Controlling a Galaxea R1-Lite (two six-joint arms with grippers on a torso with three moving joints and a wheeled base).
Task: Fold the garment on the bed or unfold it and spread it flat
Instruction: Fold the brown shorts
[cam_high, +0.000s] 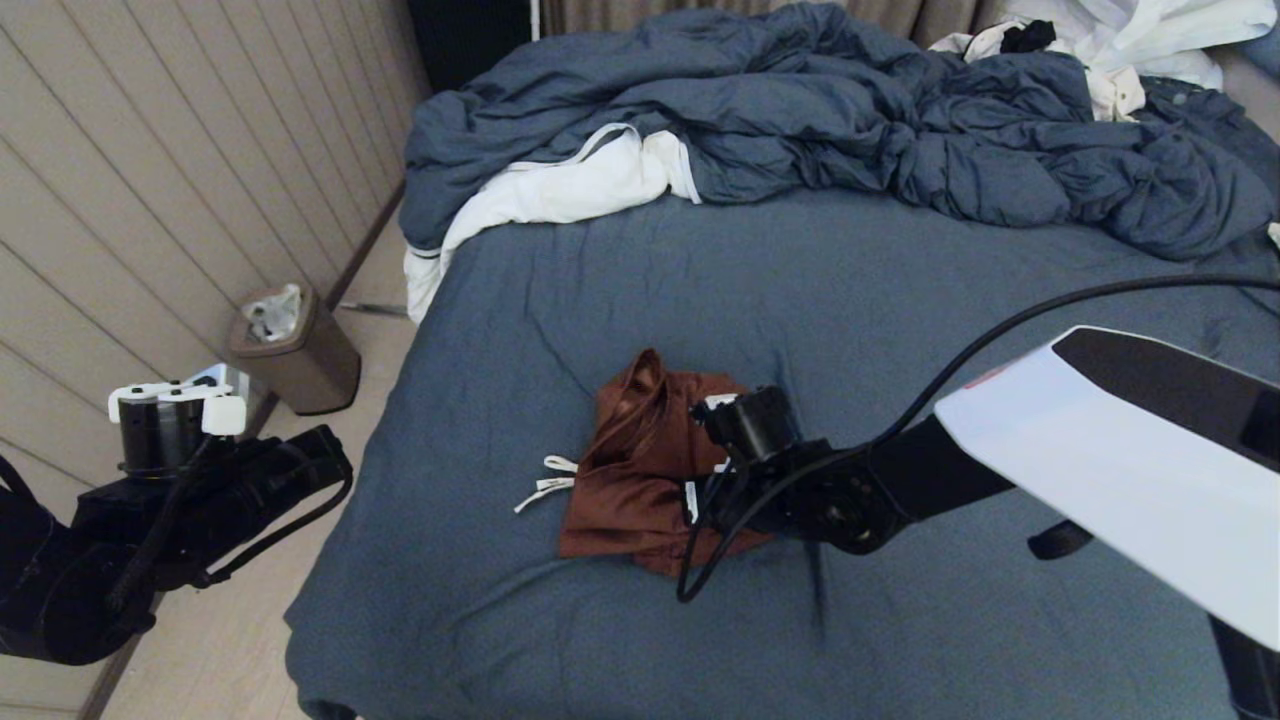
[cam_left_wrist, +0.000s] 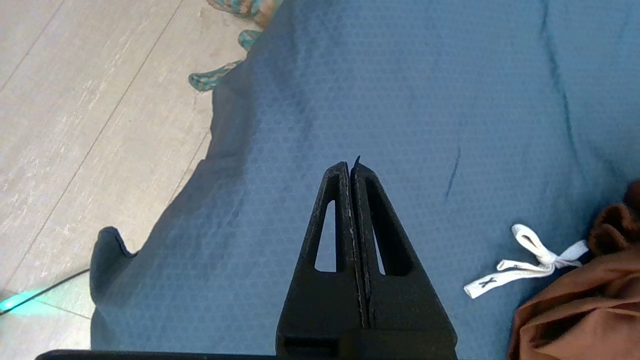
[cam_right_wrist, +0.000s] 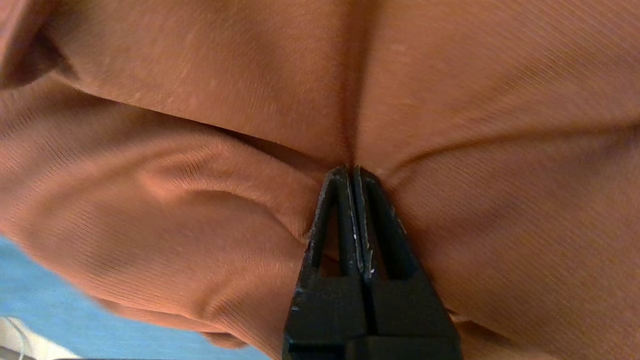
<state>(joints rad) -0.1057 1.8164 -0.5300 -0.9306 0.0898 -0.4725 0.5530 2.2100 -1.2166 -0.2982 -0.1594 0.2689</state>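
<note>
The right gripper (cam_right_wrist: 354, 172), jaws together, presses into the bunched shorts (cam_high: 640, 460), likely smoothing them; left gripper (cam_left_wrist: 352, 167) idles jaws-together beside them.

Closed jaws pressing the garment (cam_right_wrist: 200, 200)

A large bed (cam_high: 900, 300) with a dark blue-grey fitted sheet. Rust-brown shorts (cam_high: 640, 470) lie bunched on it, pressed by the right arm's closed fingers (cam_right_wrist: 345, 200); their white drawstring (cam_left_wrist: 525, 260) trails beside them. Beyond the fingers lie a rumpled blue duvet (cam_high: 850, 120) and white clothes (cam_high: 560, 190).
</note>
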